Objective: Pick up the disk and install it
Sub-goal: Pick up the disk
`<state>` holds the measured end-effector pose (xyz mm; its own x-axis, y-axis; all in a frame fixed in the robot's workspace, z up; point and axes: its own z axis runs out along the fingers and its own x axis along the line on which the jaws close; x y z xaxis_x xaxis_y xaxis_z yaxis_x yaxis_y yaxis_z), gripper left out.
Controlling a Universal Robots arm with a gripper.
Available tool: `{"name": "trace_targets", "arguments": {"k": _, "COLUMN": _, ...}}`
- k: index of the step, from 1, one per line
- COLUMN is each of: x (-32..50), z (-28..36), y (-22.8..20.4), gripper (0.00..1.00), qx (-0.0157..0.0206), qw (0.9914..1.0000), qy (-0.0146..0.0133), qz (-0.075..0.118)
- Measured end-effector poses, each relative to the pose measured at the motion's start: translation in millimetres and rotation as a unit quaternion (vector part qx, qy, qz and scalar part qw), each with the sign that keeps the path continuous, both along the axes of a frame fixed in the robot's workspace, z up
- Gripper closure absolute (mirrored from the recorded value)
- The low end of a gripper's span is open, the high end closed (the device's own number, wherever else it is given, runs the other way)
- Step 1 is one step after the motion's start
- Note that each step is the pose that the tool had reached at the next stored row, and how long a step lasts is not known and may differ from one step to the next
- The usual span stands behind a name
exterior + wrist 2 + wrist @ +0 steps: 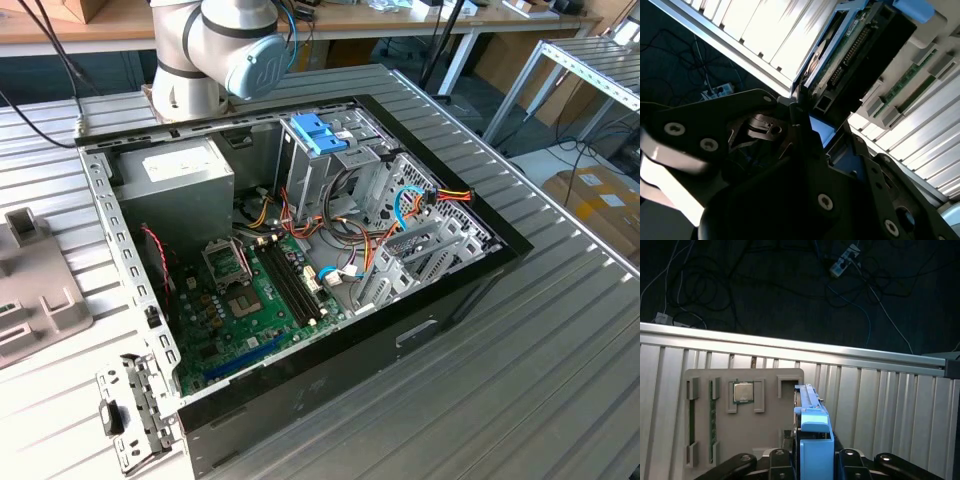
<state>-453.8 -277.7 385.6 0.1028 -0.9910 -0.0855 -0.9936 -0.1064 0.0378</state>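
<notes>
Starting at the exterior view's left, I have the grey parts tray, then a loose metal bracket just beside the corner of the open computer case. Inside the case are the power supply, motherboard and tangled cables, and a blue bracket sits on top of the drive cage. Toward the exterior view's right, the slatted table runs open to its edge, which gives room to move.

In the first wrist view the gripper straddles the disk. The disk is held on edge in the air, well above the tray with a processor chip. The claw has clamped the disk. Past the tray is the table edge, then dark floor with cords.
</notes>
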Motion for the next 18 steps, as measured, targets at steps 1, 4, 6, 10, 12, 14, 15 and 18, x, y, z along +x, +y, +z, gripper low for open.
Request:
{"name": "trace_targets", "arguments": {"k": 1, "x": 0.0, "z": 1.2, "y": 0.0, "gripper": 0.63, "qx": 0.0004, "qw": 1.0, "qy": 0.0, "qz": 0.0}}
{"name": "trace_targets", "arguments": {"k": 4, "x": 0.0, "z": 4.5, "y": 0.0, "gripper": 0.63, "qx": 0.0015, "qw": 1.0, "qy": 0.0, "qz": 0.0}}
{"name": "trace_targets", "arguments": {"k": 6, "x": 0.0, "z": 7.1, "y": 0.0, "gripper": 0.63, "qx": 0.0026, "qw": 1.0, "qy": 0.0, "qz": 0.0}}
{"name": "trace_targets", "arguments": {"k": 10, "x": 0.0, "z": 12.5, "y": 0.0, "gripper": 0.63, "qx": 0.0043, "qw": 0.99999, "qy": 0.0, "qz": 0.0}}
{"name": "trace_targets", "arguments": {"k": 12, "x": 0.0, "z": 14.8, "y": 0.0, "gripper": 0.63, "qx": 0.0049, "qw": 0.99999, "qy": 0.0, "qz": 0.0}}
{"name": "trace_targets", "arguments": {"k": 14, "x": 0.0, "z": 17.5, "y": 0.0, "gripper": 0.63, "qx": 0.0058, "qw": 0.99998, "qy": 0.0, "qz": 0.0}}
{"name": "trace_targets", "arguments": {"k": 15, "x": 0.0, "z": 18.5, "y": 0.0, "gripper": 0.63, "qx": 0.0062, "qw": 0.99998, "qy": 0.0, "qz": 0.0}}
{"name": "trace_targets", "arguments": {"k": 18, "x": 0.0, "z": 22.6, "y": 0.0, "gripper": 0.63, "qx": 0.0075, "qw": 0.99997, "qy": 0.0, "qz": 0.0}}
